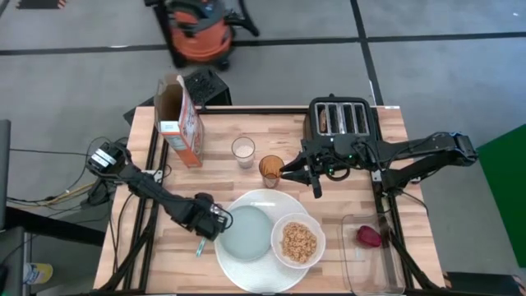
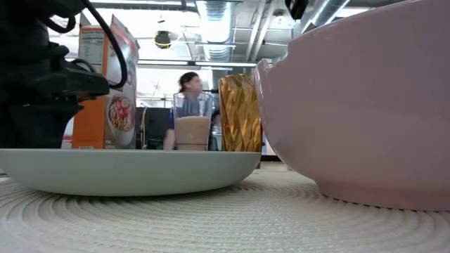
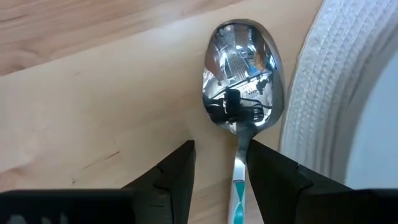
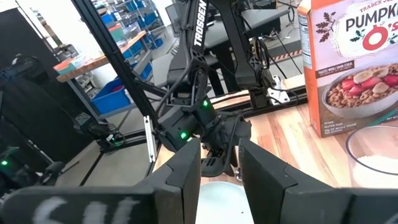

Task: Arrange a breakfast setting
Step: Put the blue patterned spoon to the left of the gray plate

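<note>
High view: white bowl (image 1: 298, 241) of tan cereal (image 1: 299, 242) on large round white placemat (image 1: 267, 201); both tools narrowly parted, empty.

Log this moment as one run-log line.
left gripper: open, astride spoon handle on table, beside big placemat | right gripper: open, empty, high above table | cereal bowl: on big placemat
</note>
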### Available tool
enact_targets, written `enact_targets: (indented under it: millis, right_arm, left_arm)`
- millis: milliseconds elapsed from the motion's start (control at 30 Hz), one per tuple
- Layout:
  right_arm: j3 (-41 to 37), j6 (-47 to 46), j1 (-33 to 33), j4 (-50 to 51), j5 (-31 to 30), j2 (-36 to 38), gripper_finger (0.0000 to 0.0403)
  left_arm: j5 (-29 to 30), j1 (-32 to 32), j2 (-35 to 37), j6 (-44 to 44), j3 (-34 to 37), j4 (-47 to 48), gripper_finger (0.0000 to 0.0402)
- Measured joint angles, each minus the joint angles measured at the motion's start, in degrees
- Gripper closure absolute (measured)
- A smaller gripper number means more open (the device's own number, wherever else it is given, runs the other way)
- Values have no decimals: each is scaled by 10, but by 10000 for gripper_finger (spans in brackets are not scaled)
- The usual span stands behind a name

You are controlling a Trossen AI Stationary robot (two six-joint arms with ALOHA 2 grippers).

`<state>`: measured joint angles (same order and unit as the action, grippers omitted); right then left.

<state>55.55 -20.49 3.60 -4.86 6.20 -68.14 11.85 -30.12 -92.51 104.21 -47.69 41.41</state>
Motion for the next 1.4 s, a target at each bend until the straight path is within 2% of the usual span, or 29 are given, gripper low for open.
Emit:
enact_targets:
  millis: [200,467,667,1000,1267,1400]
  right_arm:
    - [0,0,0,2,0,0,269]
    - [0,2,0,2,0,0,269]
    - [0,1,0,2,0,0,269]
    - [0,0,0,2,0,0,269]
    - [0,0,0,1,0,0,269]
    - [0,0,0,2,0,0,269]
  left_arm:
    - [7,-16,0,6,-4,-13,265]
    - [22,-20,2,4,-46,118,265]
    - [20,-20,2,-9,-47,116,265]
    - [-77,-53,2,-23,-47,90,265]
    - [-171,-102,-14,20,-47,65,265]
    - [-180,-121,-29,32,-47,19,265]
